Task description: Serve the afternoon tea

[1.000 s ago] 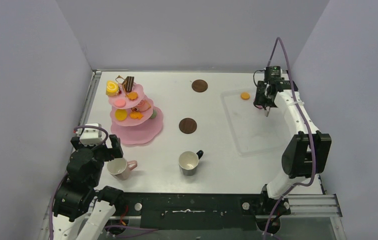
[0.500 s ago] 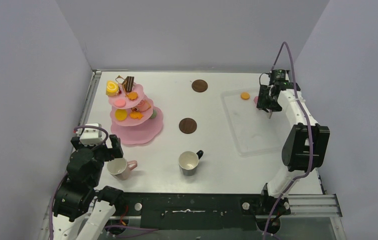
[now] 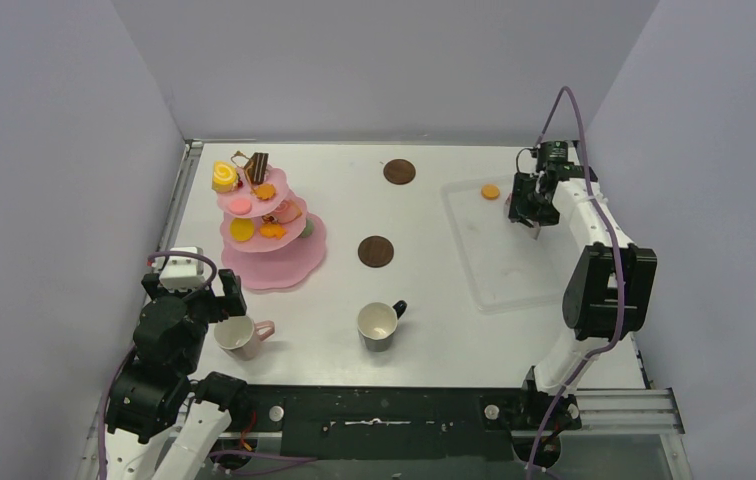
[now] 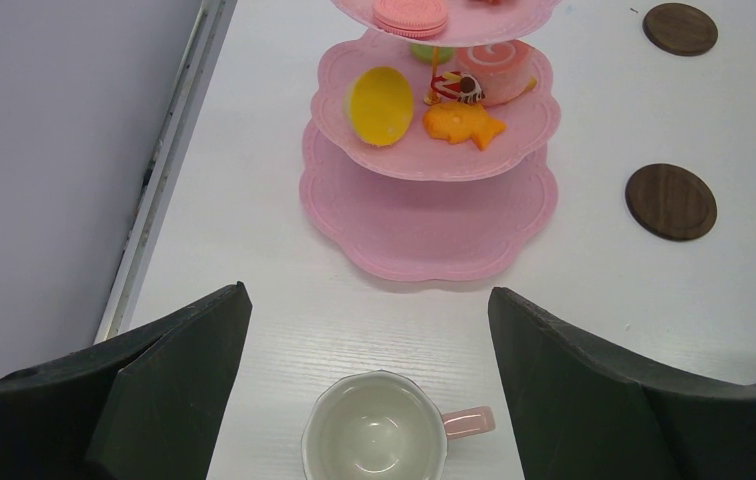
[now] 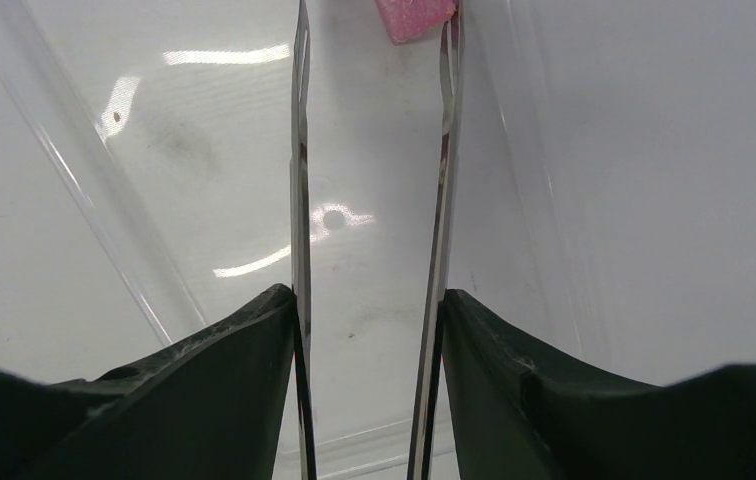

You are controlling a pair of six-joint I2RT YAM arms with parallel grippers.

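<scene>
The left fingers stand wide apart over the near left of the worktop, with the pink mug upright between them and touching neither; its handle points right in the wrist view. Just beyond it is the stand, with pastries on its upper two tiers and the bottom tier bare. The black mug sits upright near the front middle, well apart from the pink one. The two coasters lie bare, one at mid-worktop and the other near the far edge. On the right, the right fingers are closed on the tongs, pressing both blades, which still keep a gap between them. The tong tips reach down into the far end of the tray, where a pink pastry lies between them, against the right blade. An orange pastry lies nearby in the tray's far left corner.
</scene>
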